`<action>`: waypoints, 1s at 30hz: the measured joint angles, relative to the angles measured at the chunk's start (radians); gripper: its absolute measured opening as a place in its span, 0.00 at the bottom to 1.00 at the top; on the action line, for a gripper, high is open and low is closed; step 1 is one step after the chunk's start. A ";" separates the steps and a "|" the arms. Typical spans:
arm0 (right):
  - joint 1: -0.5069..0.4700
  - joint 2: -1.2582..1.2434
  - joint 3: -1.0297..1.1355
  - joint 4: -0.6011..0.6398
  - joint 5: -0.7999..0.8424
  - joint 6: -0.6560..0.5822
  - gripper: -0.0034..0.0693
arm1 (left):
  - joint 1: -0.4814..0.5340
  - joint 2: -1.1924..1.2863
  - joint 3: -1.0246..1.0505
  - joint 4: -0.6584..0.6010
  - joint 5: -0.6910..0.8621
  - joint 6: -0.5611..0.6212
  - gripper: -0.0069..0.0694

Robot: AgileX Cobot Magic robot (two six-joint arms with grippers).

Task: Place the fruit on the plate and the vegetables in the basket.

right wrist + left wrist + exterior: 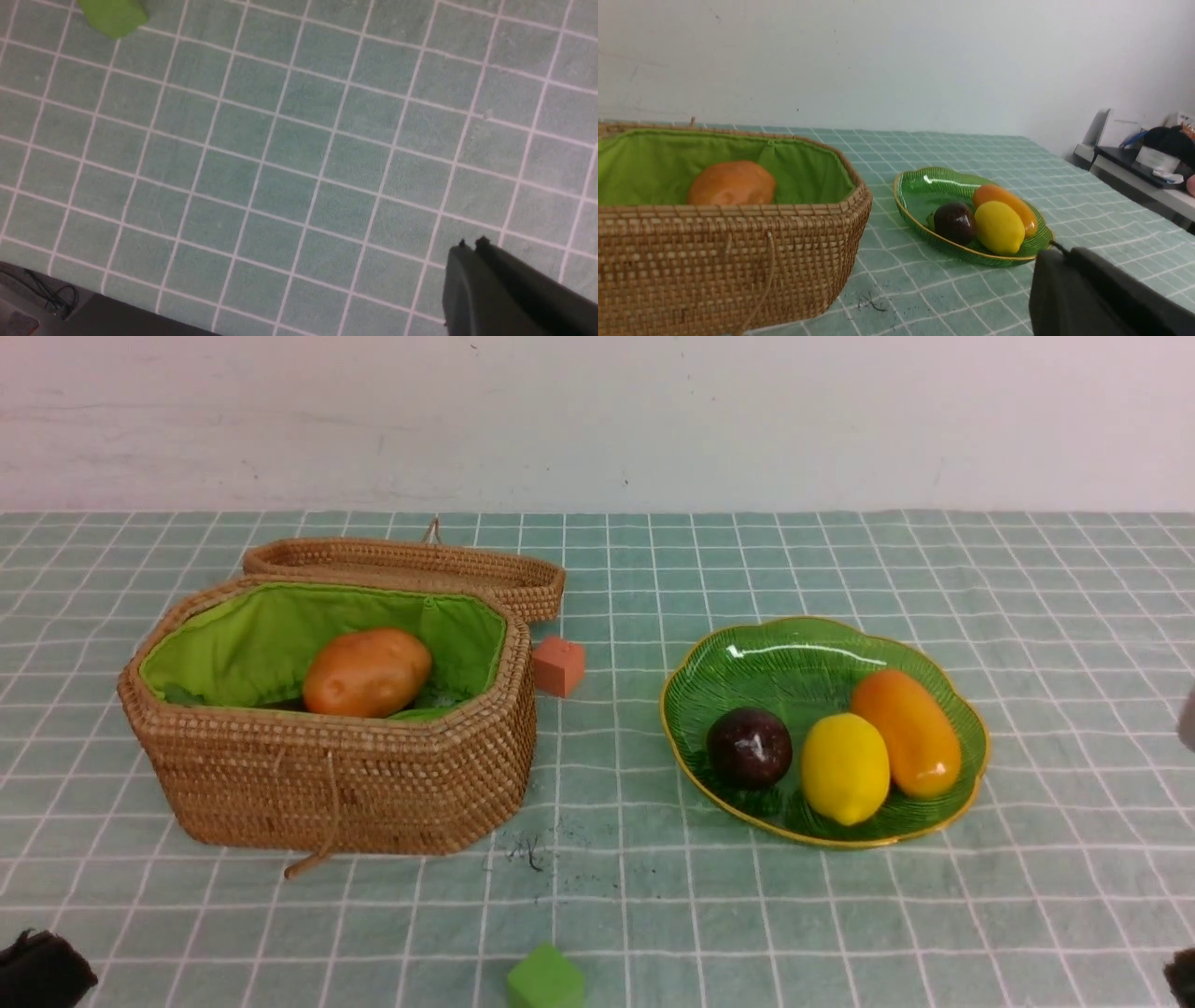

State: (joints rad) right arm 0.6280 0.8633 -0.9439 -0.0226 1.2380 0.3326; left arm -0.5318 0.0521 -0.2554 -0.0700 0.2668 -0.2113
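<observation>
The green glass plate holds the dark purple mangosteen, the yellow lemon and the orange mango. The wicker basket stands open at the left, its lid folded back. The brown-orange potato lies on top inside; a bit of green leaf shows beside it and the other vegetables are hidden. My left gripper is shut and empty, near the table's front left. My right gripper is shut and empty over bare cloth at the front right. Plate and basket show in the left wrist view.
A small orange cube sits between basket and plate. A small green cube sits at the front edge, also in the right wrist view. The table's front edge shows in the right wrist view. A shelf with clutter stands beyond the table's right side.
</observation>
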 joint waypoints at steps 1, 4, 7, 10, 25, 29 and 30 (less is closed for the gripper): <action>0.000 -0.026 0.020 0.000 0.001 0.001 0.04 | 0.000 0.000 0.000 0.000 0.006 0.000 0.08; 0.000 -0.072 0.038 0.000 0.012 0.003 0.04 | 0.000 0.000 0.001 0.000 0.014 0.000 0.08; 0.000 -0.107 0.043 0.000 0.013 0.006 0.05 | 0.000 0.000 0.004 0.000 0.018 0.000 0.08; 0.000 -0.147 0.043 -0.001 0.014 0.006 0.05 | 0.000 0.000 0.005 0.000 0.026 0.000 0.08; -0.404 -0.517 0.499 -0.090 -0.575 -0.138 0.02 | 0.000 0.000 0.005 0.000 0.032 0.002 0.09; -0.570 -0.730 0.798 -0.066 -0.821 -0.205 0.02 | 0.000 0.000 0.005 0.000 0.032 0.002 0.10; -0.619 -0.796 0.898 -0.043 -0.870 -0.212 0.02 | 0.000 0.000 0.007 0.000 0.032 0.002 0.10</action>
State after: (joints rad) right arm 0.0088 0.0678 -0.0460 -0.0651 0.3679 0.1201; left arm -0.5318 0.0521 -0.2488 -0.0700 0.2992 -0.2089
